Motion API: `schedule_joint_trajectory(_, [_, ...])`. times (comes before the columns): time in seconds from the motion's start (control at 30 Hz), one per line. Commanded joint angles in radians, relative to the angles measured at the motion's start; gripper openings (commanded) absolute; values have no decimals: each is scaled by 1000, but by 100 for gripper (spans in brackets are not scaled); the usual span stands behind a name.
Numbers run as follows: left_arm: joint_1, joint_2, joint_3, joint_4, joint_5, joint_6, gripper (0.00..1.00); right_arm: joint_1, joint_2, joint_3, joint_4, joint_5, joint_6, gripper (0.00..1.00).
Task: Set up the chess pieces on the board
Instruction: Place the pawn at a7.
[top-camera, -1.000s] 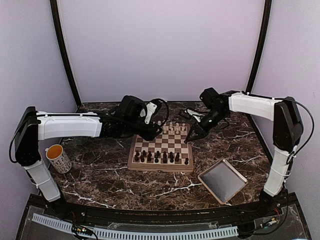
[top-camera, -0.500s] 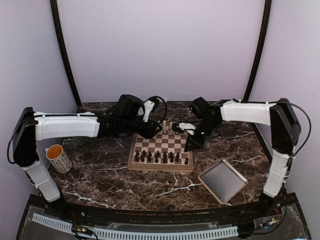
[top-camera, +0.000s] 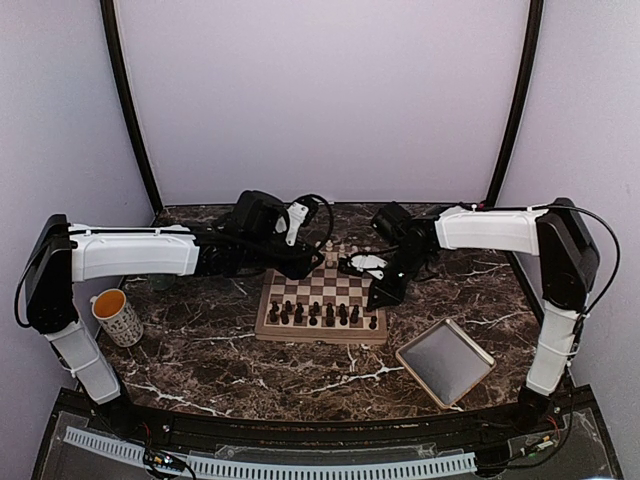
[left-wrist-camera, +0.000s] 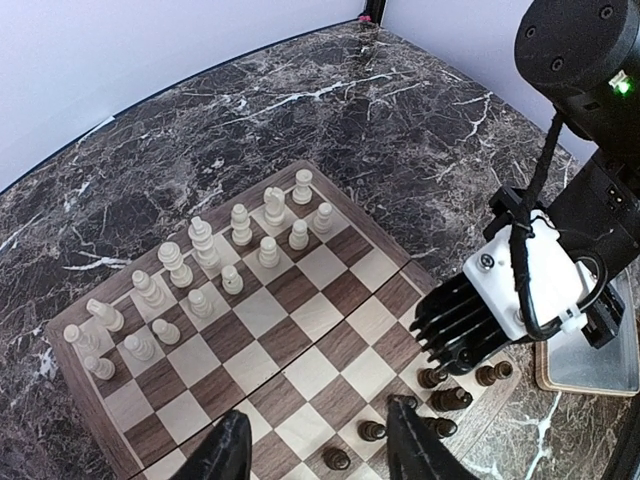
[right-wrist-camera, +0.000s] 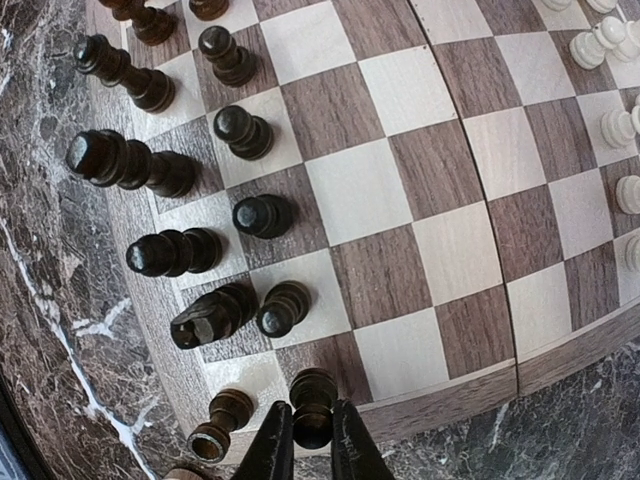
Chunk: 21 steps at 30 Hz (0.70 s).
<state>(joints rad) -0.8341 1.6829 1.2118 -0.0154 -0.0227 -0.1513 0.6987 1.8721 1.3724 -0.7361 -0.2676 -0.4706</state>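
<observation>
The board (top-camera: 320, 335) lies mid-table with dark chess pieces (top-camera: 312, 312) along its near rows and pale chessmen (top-camera: 345, 255) along the far rows. My right gripper (right-wrist-camera: 312, 442) is shut on a dark pawn (right-wrist-camera: 313, 395), which stands upright on the dark square at the board's near right corner. Beside it stand a dark rook (right-wrist-camera: 220, 425) and several more dark pieces (right-wrist-camera: 170, 250), upright. My left gripper (left-wrist-camera: 320, 455) hovers open over the board's middle squares (left-wrist-camera: 300, 330), with nothing between its fingers (left-wrist-camera: 225, 452).
A patterned mug (top-camera: 118, 316) stands near the left arm's base. A shallow beige tray (top-camera: 444, 362) lies right of the board, near the front. The right arm's wrist (left-wrist-camera: 530, 290) hangs over the board's right edge, close to my left gripper.
My right gripper has come nearer, down to the board's near right corner, with the dark pawn in it. The left arm has barely moved.
</observation>
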Motion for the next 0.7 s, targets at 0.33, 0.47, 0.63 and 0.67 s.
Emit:
schedule_joint_trajectory(0.33, [5,-25,-20,26,17,-17,48,15,29,-24,17,40,-8,16])
schedule_joint_trajectory(0.47, [6,-26,-22,26,22,-19,48,15,26,-19,20,38,2,18])
schedule_joint_trajectory(0.63, [4,-28,-20,-4,68,19,48,9,-11,11,-2,36,16,23])
schedule_joint_trajectory(0.67, [5,-28,-15,-16,94,31,48,2,-23,20,-12,32,20,24])
